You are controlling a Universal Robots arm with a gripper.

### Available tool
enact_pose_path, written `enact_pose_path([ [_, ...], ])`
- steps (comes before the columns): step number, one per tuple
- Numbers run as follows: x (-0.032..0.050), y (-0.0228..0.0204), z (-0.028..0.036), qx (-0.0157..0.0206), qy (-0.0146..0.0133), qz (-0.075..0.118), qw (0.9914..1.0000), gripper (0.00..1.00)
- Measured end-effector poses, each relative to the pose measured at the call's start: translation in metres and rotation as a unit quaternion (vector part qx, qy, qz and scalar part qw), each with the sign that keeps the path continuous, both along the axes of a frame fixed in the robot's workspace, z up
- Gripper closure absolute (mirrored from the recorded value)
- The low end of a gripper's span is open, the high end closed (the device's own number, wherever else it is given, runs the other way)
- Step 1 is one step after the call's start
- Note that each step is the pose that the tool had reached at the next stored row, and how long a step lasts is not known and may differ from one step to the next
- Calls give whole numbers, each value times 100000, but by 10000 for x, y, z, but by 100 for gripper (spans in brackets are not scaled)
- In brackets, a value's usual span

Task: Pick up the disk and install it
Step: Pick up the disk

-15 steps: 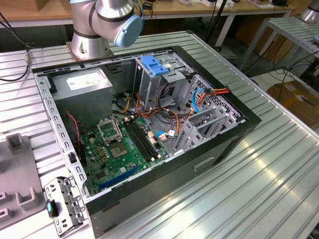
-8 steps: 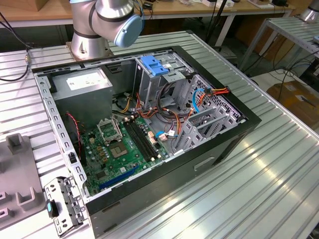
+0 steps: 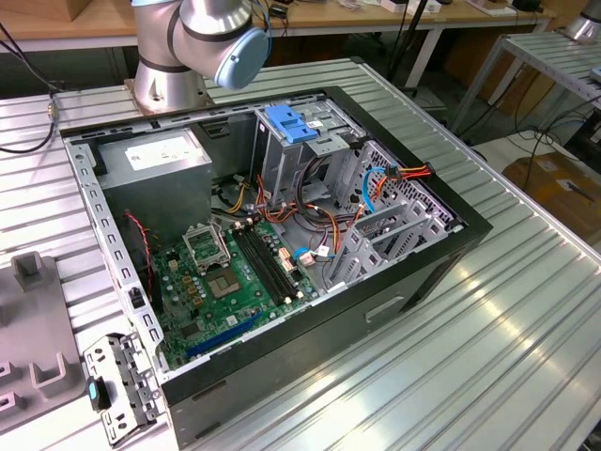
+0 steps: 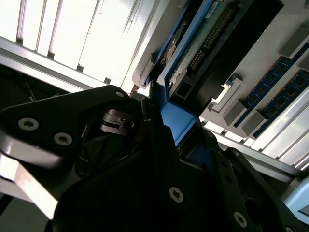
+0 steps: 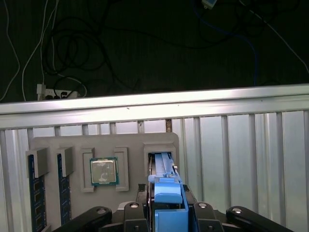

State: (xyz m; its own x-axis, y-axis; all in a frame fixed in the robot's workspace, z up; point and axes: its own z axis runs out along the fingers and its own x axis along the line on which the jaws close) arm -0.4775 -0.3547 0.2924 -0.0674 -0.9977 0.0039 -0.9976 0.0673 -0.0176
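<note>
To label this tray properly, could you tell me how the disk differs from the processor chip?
The disk stands on edge, framed by blue rails and held by the hand. The processor chip lies flat in a square recess, silver-topped and untouched. The disk also looks longer than the chip. Both are at the same gray tray.

Bright glare across metal table (image 3: 512,319)

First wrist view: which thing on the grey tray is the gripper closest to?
The disk with bright blue rails, right in the gripper; the square chip and the memory sticks sit farther along the tray.
</note>
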Motion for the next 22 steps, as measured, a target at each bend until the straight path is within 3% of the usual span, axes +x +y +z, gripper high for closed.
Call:
enact_pose_path([
  [4, 0, 0, -3, 9, -27, 2573, 99967, 63],
  [22, 0, 0, 0, 2, -4, 3228, 99948, 63],
])
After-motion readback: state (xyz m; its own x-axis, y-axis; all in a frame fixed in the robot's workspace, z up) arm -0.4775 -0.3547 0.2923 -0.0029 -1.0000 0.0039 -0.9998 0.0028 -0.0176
